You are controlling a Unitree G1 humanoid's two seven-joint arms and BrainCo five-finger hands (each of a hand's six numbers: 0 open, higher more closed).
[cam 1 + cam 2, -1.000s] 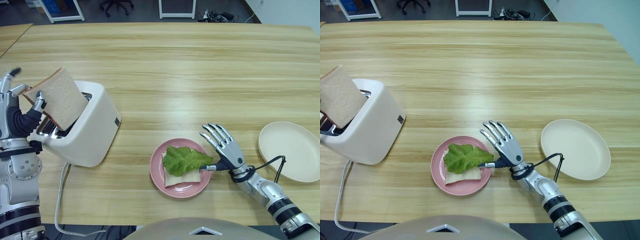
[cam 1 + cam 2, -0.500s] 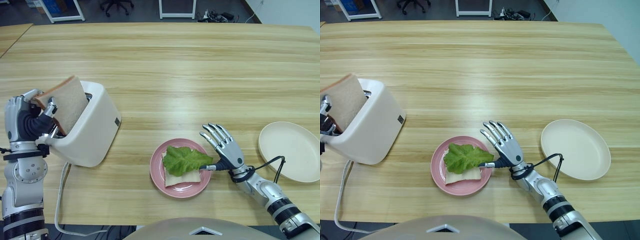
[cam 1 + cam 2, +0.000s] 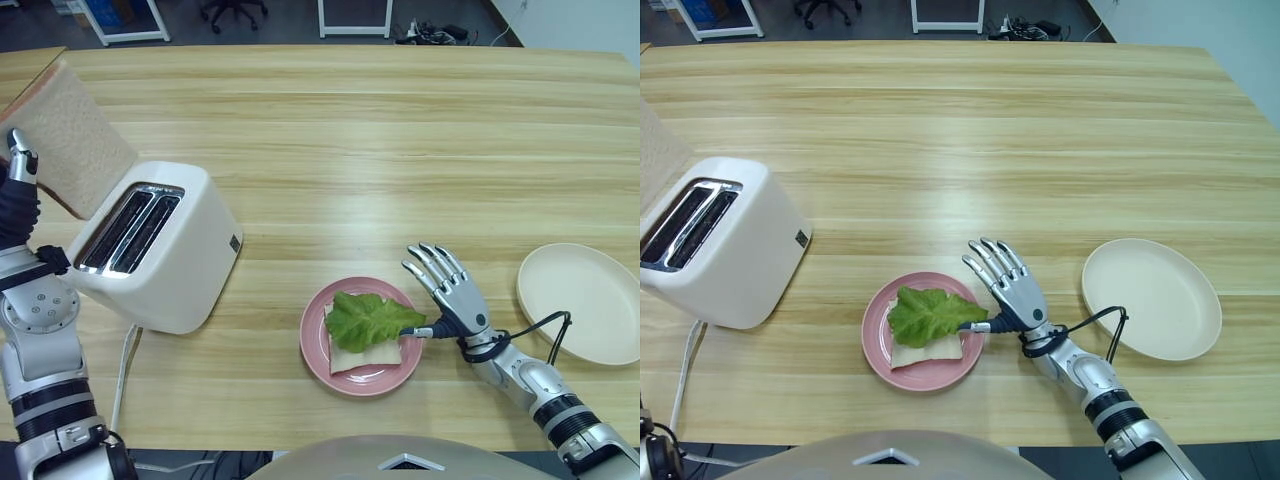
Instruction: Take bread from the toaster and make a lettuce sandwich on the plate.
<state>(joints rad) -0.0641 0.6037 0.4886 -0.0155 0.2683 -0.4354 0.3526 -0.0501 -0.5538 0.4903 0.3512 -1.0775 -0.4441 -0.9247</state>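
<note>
A tan square bread slice [image 3: 66,135] is pinched in the left hand [image 3: 17,185]. The right hand [image 3: 450,297] is spread beside the round pink plate [image 3: 314,354].

A wide desk [image 3: 380,150] of pale wood planks runs across the room, with a second desk [image 3: 15,70] at its left corner. Behind lie a dark floor [image 3: 280,20], a chair base [image 3: 232,12], a white frame [image 3: 354,33], cables [image 3: 432,33] and a pale wall [image 3: 590,25].
</note>
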